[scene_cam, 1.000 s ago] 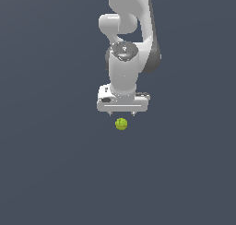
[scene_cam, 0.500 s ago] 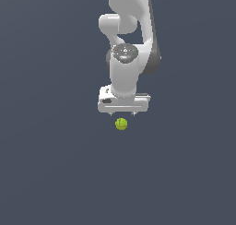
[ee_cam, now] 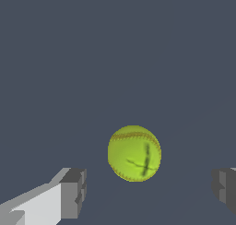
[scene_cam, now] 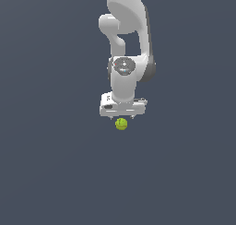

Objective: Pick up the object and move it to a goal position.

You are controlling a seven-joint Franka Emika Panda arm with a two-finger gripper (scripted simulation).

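1. The ball (ee_cam: 134, 153) is yellow-green with stitch-like seams and a dark cross mark. It lies on the plain grey bench (scene_cam: 50, 173), directly under the gripper (scene_cam: 122, 115).
2. The gripper is wide open and holds nothing. In the wrist view its fingers (ee_cam: 73, 192) stand on either side of the ball, both well clear of it, and the ball sits between them.
3. Judged step: approach for the pick. The ball is not yet grasped.
4. Judged next move: lower the gripper until the pads flank the ball at mid-height, then close. A round ball may roll if one pad touches first.
5. No goal marker shows in either view.
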